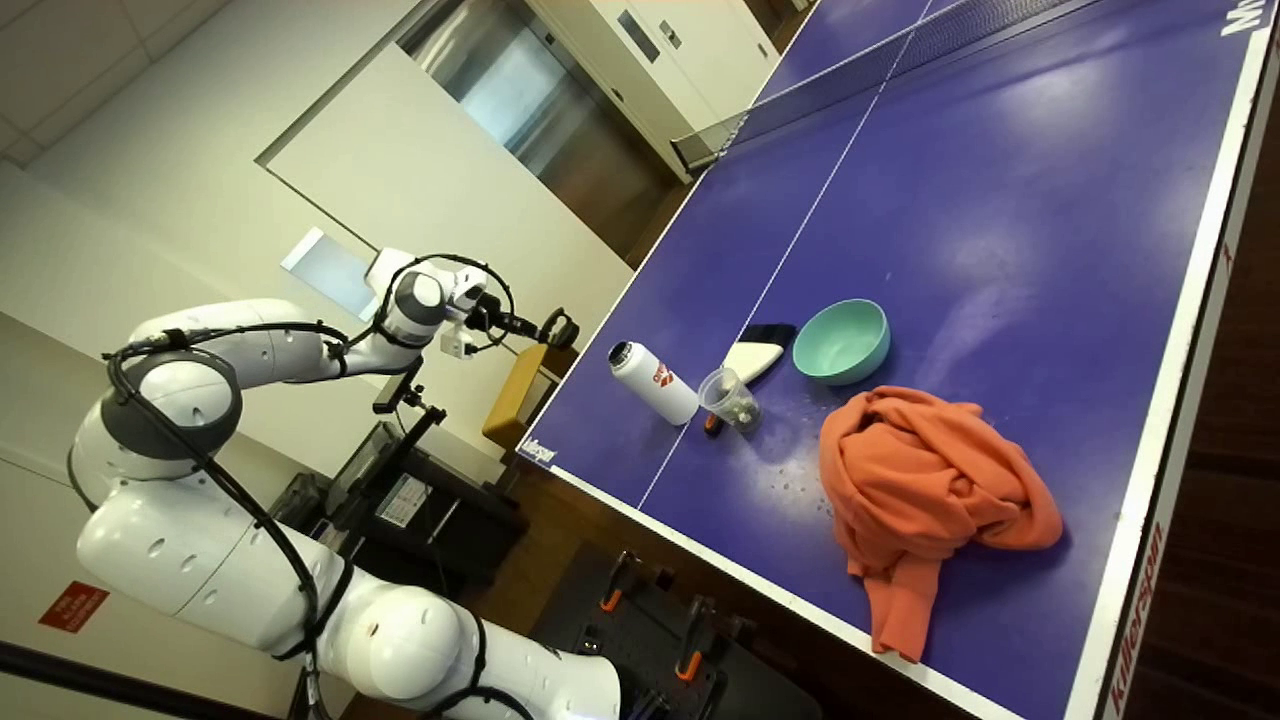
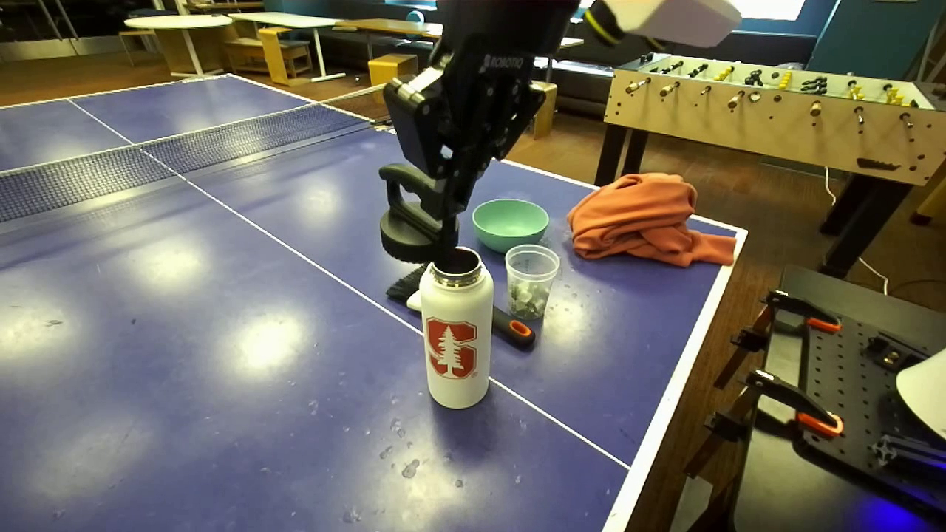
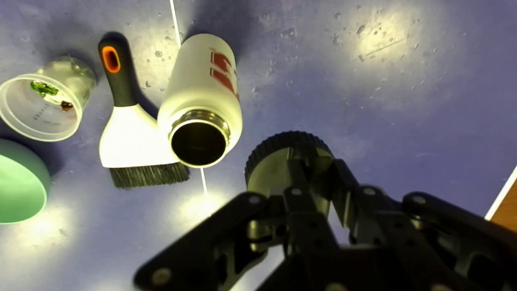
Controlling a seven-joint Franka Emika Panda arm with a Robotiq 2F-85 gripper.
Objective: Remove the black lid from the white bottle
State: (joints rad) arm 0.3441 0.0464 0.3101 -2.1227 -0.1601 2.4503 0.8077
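White cylindrical bottle [image 3: 202,95]: upright, uncapped; avoid its rim.
Round black plastic lid [image 3: 272,171]: off, right of the bottle's mouth in your wrist view.
Black metal gripper [image 3: 321,171]: clamped on the lid's handle [image 2: 403,175]; likely next, lower it level, then release.
Blue tabletop [image 3: 396,105]: one each of round teal bowl [image 3: 24,171], clear plastic cup [image 3: 44,121], white-headed brush [image 3: 133,139], bottle, orange fabric bundle [image 2: 639,222]; above, one lid.

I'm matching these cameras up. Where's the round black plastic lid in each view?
In an exterior view: the round black plastic lid, just left of centre.
In an exterior view: the lid, up-left of centre.
In the wrist view: the lid, partly covered, right of and below centre.
Shared landmark: the open white metal-necked cylindrical bottle, down-right of the lid in both exterior views, up-left in the wrist view.
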